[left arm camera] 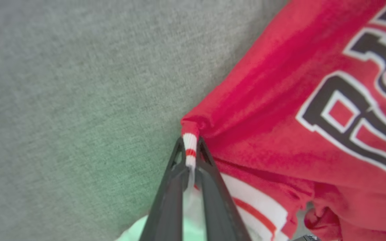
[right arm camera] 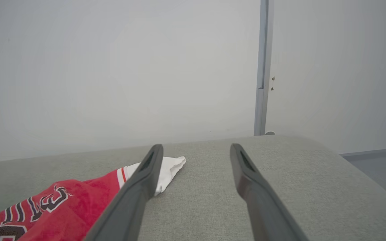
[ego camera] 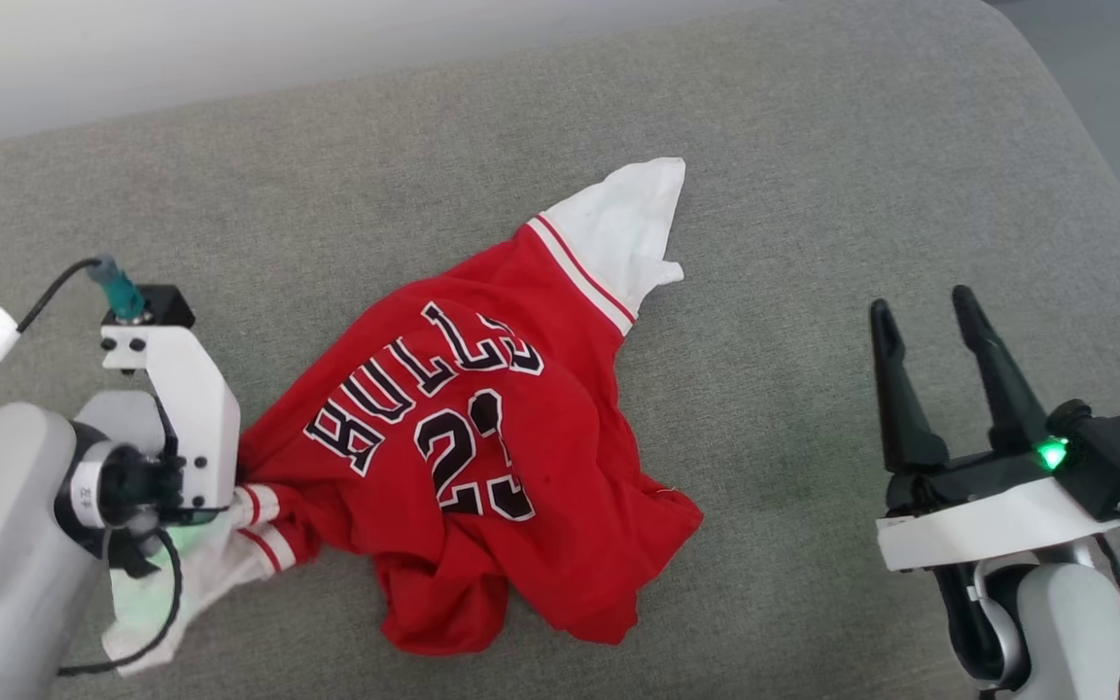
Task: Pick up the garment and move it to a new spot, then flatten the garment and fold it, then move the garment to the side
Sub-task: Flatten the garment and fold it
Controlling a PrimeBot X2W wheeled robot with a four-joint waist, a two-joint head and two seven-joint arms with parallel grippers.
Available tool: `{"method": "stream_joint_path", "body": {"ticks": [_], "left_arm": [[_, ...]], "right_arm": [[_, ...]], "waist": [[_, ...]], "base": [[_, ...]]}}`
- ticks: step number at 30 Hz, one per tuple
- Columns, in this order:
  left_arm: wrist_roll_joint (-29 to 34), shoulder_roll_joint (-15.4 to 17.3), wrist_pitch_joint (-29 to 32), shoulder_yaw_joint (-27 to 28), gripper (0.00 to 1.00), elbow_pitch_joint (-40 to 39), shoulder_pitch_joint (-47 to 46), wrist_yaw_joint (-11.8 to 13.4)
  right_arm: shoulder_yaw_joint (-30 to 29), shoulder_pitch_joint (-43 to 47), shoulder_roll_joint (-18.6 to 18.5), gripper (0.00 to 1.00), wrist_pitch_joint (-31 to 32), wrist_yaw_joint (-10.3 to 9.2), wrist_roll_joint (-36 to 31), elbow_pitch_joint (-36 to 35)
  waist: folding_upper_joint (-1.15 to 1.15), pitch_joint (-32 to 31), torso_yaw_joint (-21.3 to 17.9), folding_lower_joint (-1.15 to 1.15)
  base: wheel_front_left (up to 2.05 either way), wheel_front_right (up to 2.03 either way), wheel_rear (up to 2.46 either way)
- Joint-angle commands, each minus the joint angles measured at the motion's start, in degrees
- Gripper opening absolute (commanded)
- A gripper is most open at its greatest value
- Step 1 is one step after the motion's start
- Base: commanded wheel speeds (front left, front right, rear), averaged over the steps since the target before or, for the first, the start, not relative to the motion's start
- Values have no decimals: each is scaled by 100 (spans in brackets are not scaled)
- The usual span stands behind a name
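Red jersey shirt with white sleeves (ego camera: 482, 457) lies crumpled, lettering up, on the grey woven cushion (ego camera: 813, 194); left gripper (left arm camera: 190, 147) pinches its striped trim (left arm camera: 190, 136), presumably to drag it elsewhere; right gripper (ego camera: 925, 311) waits spread, well apart.

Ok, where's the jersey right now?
In the head view the red Bulls jersey lies crumpled centrally on the grey cushion, striped trim pinched by the left gripper, right gripper open and apart on its right.
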Motion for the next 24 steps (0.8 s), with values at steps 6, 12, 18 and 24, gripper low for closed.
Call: {"method": "stream_joint_path", "body": {"ticks": [6,12,18,24], "left_arm": [[225,161,-237,33,0,199,-501,-249],[431,162,-653,66,0,191,-1095,-538],[512,33,-1070,-90,0,230,-1150,-922],[478,-98,-1044,-288,73,526,-755,-905]], "right_arm": [[180,-110,-105,100,-110,-2,113,202],[196,-166,-163,100,-141,-2,101,306],[186,-137,-177,100,-146,-2,73,348],[252,-79,-153,100,-147,-2,109,402]], "waist": [[0,-13,147,0],[0,-19,303,0],[0,-66,393,0],[0,-69,436,0]], "base": [[0,0,0],[0,0,0],[0,0,0],[0,0,0]]}}
